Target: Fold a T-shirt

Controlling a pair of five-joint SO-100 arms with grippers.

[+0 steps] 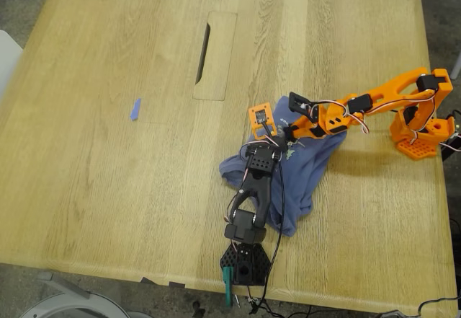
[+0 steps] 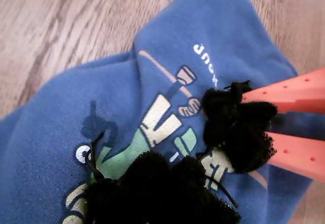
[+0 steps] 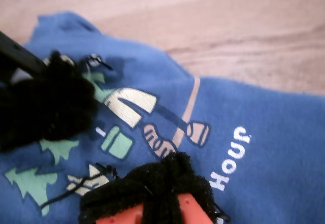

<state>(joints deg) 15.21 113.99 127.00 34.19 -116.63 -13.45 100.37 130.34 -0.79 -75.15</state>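
Oak-grain table [image 1: 108,152], pale and matt, bore the whole job. My second gripper [image 2: 238,127], orange fingers capped in black fuzz, had its tips together and pressed on the chest print; I could not tell whether cloth was pinched. My first gripper [image 2: 162,188], black and fuzz-padded too, sat just beside it on the same print; its opening could not be told. Both probably met there to gather a fold. T-shirt [image 1: 302,181], soft slate-blue cotton, lay bunched and creased just right of the exterior view's centre. Small blue scrap [image 1: 135,109] lay well apart.
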